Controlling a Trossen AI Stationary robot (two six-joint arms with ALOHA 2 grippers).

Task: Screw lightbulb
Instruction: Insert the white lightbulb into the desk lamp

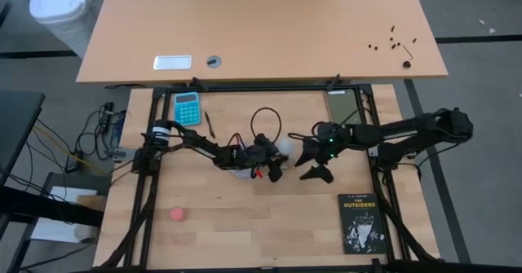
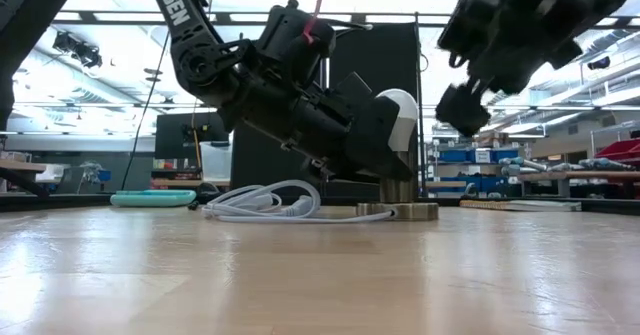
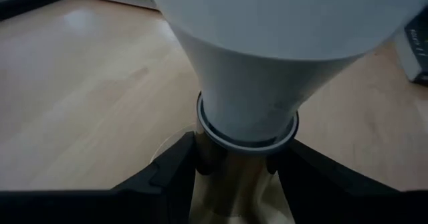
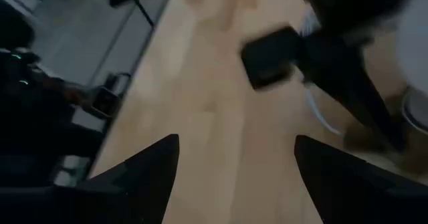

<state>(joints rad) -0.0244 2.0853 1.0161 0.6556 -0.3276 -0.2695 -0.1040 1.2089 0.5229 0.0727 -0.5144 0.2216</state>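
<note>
Left hand clamps metal socket just below lightbulb, frame centre; frosted shell looks light, slick, fragile. Right hand open, empty.

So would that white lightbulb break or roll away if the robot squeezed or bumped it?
Probably fragile: the lightbulb looks like a thin frosted shell, so hard squeezing seems risky. Loose, its rounded pear shape would likely roll. Here it stands upright in the socket, with the left tool shut on the socket, so it likely stays put.

white lightbulb, upright, base down
</note>
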